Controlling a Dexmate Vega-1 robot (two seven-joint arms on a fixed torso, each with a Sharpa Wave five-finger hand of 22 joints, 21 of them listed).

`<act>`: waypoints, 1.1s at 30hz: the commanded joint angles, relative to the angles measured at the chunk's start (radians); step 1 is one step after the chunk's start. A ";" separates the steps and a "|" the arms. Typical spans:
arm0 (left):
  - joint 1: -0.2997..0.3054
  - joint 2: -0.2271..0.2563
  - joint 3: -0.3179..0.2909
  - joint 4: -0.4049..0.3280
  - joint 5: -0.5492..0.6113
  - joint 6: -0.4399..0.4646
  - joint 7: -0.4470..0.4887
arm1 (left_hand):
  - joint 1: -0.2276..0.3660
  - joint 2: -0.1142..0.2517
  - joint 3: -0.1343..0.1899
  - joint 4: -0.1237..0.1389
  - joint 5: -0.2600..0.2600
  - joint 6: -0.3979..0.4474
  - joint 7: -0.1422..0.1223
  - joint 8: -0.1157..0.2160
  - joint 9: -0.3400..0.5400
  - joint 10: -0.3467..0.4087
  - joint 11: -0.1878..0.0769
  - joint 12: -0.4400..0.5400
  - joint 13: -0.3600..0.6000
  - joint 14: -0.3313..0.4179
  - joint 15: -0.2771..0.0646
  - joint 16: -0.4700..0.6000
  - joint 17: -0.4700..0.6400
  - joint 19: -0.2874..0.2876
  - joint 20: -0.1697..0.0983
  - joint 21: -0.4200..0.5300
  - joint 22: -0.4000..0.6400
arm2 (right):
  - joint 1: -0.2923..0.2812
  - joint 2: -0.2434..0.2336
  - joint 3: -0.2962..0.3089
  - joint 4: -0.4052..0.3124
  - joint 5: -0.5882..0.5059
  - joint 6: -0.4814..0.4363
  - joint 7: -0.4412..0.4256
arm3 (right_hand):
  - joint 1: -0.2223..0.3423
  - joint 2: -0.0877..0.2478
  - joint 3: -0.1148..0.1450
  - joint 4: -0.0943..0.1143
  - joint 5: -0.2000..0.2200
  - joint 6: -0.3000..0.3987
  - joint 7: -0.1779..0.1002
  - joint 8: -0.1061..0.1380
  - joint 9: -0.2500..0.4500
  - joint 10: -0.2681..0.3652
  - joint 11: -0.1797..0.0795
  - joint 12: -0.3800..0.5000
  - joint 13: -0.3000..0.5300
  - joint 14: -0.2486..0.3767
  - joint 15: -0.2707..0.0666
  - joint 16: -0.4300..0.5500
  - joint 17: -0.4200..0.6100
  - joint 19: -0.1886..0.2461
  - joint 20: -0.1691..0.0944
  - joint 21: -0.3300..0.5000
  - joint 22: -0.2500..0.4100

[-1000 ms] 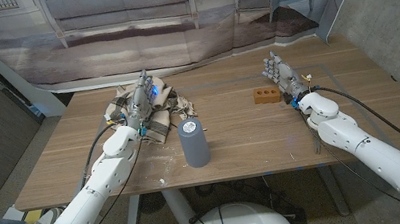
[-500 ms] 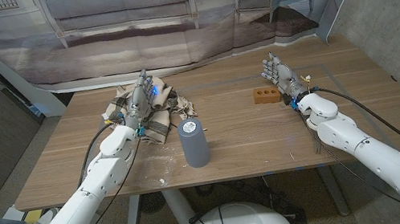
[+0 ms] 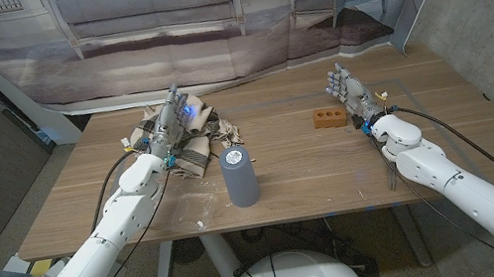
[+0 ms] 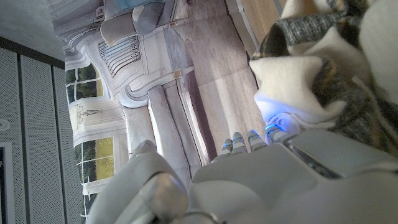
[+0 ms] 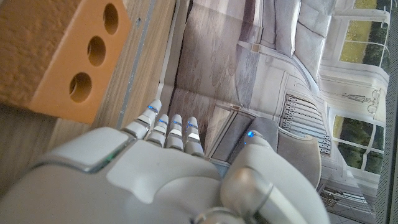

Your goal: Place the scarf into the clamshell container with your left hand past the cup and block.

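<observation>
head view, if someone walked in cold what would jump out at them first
Likely the tall grey cup standing upright alone near the table's front middle. Next, the left robot hand at the far left over a heap of plaid scarf and cardboard-coloured container; it does not grip the fabric. To the right, the orange block with holes lies just beside the right robot hand, which holds nothing.

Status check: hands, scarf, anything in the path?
Left hand over the scarf, not gripping it. Right hand open by the orange block. Grey cup upright mid-table.
</observation>
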 commanded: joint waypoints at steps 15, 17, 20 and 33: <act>0.025 0.045 -0.013 -0.092 0.051 -0.008 0.034 | 0.016 0.017 0.003 -0.012 0.007 -0.003 -0.005 0.006 0.003 0.012 -0.005 0.004 0.003 0.013 -0.001 0.008 0.003 -0.015 0.010 0.008 0.004 | -0.062 -0.048 0.029 -0.125 -0.001 -0.036 -0.064 | -0.004 -0.008 -0.011 0.000 -0.010 -0.012 0.021 -0.012 0.001 0.017 0.027 -0.002 0.002 0.026 0.021 0.002 0.004 0.041 0.002 -0.008 0.005; 0.027 0.042 -0.017 -0.093 0.046 -0.017 0.032 | 0.017 0.017 0.003 -0.012 0.007 -0.002 -0.007 0.006 0.003 0.015 -0.005 0.005 0.003 0.015 -0.001 0.008 0.003 -0.014 0.010 0.008 0.004 | -0.070 -0.054 0.036 -0.135 -0.001 -0.032 -0.068 | -0.006 -0.009 -0.013 0.001 -0.010 -0.010 0.021 -0.011 0.000 0.021 0.025 -0.002 0.002 0.034 0.018 0.005 0.005 0.044 -0.002 -0.008 0.005; 0.037 0.052 -0.022 -0.116 0.056 -0.015 0.044 | 0.019 0.019 0.002 -0.014 0.008 0.008 -0.009 0.008 0.003 0.022 -0.006 0.006 0.003 0.024 -0.002 0.010 0.003 -0.009 0.010 0.009 0.004 | -0.077 -0.057 0.042 -0.143 -0.002 -0.025 -0.072 | -0.008 -0.010 -0.014 0.001 -0.011 -0.005 0.021 -0.009 0.000 0.022 0.023 -0.002 0.002 0.038 0.016 0.006 0.005 0.049 -0.005 -0.008 0.006; 0.061 0.076 -0.033 -0.156 0.092 -0.010 0.080 | 0.027 0.023 0.000 -0.018 0.010 0.033 -0.015 0.014 0.003 0.043 -0.012 0.010 0.003 0.046 -0.008 0.013 0.002 0.004 0.010 0.011 0.004 | -0.069 -0.052 0.037 -0.125 0.007 -0.024 -0.050 | -0.012 -0.009 -0.017 0.002 -0.013 0.003 0.019 -0.007 0.000 0.040 0.019 0.003 0.003 0.049 0.012 0.007 0.006 0.054 -0.004 -0.012 0.006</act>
